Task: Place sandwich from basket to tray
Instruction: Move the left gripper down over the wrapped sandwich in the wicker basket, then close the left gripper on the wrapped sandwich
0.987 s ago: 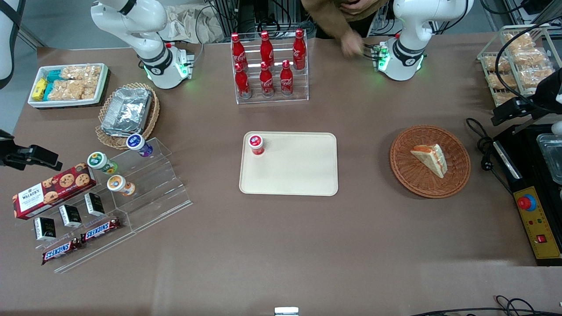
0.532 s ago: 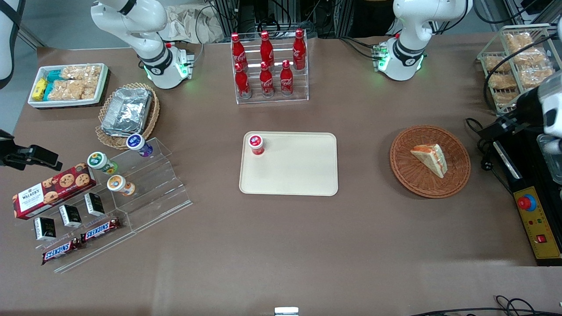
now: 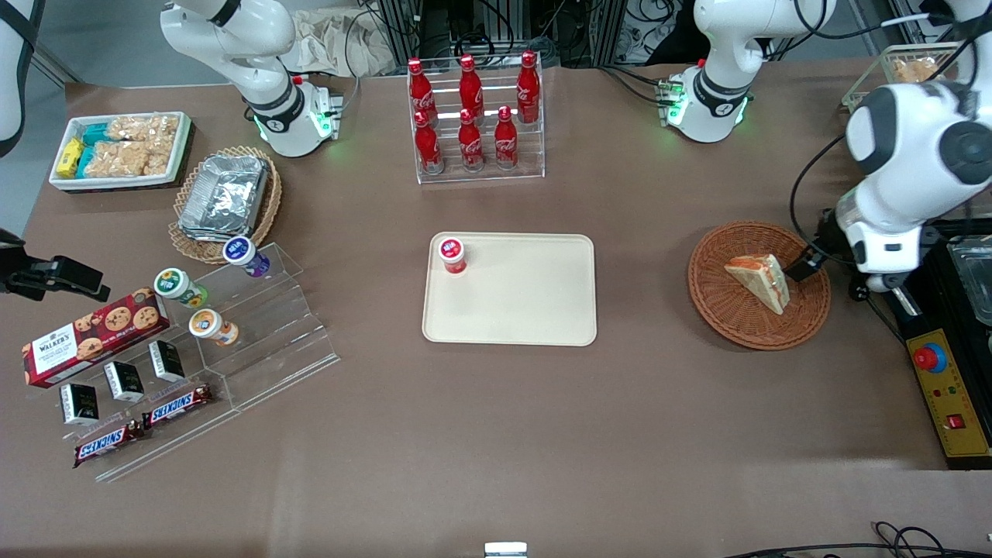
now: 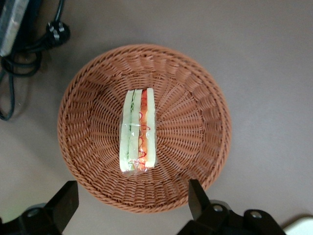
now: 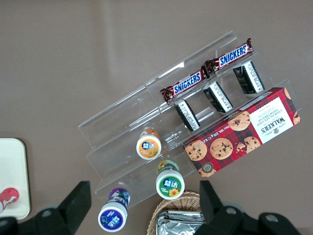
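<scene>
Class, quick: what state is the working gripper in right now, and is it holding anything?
Gripper: open, holding nothing, above the basket, with the sandwich lying in it.

The left arm's gripper (image 4: 132, 208) shows only two dark, spread fingertips (image 4: 63, 203) in the wrist view, the rest cut off by the picture's edge. From the front, the white arm covers the gripper, all but one dark tip over the basket (image 3: 717, 310) rim. The rack of bagged snacks (image 3: 907, 70) at the table's corner is mostly hidden by that arm.
</scene>
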